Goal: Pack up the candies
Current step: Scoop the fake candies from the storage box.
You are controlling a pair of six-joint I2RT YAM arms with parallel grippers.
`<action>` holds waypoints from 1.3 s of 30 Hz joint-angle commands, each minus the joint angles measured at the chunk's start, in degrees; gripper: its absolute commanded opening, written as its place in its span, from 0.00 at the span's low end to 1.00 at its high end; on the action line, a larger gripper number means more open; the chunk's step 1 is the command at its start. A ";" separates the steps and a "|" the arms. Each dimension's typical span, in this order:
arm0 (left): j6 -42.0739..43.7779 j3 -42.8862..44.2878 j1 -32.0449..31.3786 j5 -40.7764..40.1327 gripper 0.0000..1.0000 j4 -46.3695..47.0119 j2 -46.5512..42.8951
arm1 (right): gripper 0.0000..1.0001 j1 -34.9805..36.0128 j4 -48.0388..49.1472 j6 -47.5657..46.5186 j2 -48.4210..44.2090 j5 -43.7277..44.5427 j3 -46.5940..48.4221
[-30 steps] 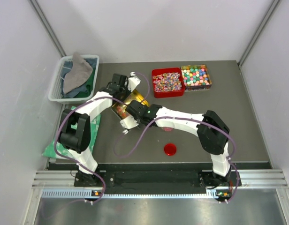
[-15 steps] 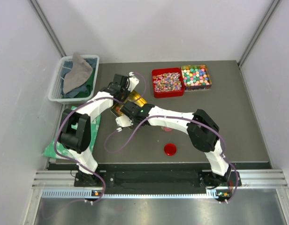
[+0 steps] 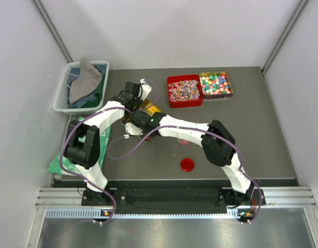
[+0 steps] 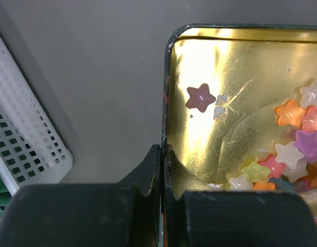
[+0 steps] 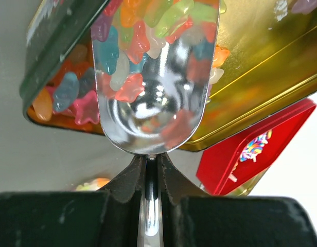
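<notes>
Step in hand: scooping gummies from the gold tin [image 4: 220, 87]. L gripper [image 4: 162, 154] is pinched tight on the tin's rim partway along its far-left side, one finger inside the wall and one outside. It seems to hold that side up, since the tin sits tilted in the R wrist view. R gripper [image 5: 148, 172] is clamped on the handle of a metal scoop [image 5: 148, 118].

The gummies [image 5: 143, 31], star-shaped and mixed colours, lie partly in the scoop bowl and partly heaped in the tin's low corner. One purple star sits alone on bare gold floor near the L gripper.

Scoop long axis runs straight out from the R gripper, w/ the bowl mouth pointing into the tin and the handle end back at the fingers. The stars themselves have no long axis.

Next move, as I judge it: lift the scoop w/o tipping it, keep the bowl level, and carry the load out over the rim. Destination is unclear; prob. near the red lid [image 3: 187, 164], on the arm-base side of the gold tin. The red tin [image 5: 225, 170] sits just beyond the gold tin.
</notes>
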 commanded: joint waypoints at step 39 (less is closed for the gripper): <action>-6.67 2.79 3.55 3.18 0.00 8.46 5.55 | 0.00 -2.57 13.41 9.15 -12.52 6.36 -10.74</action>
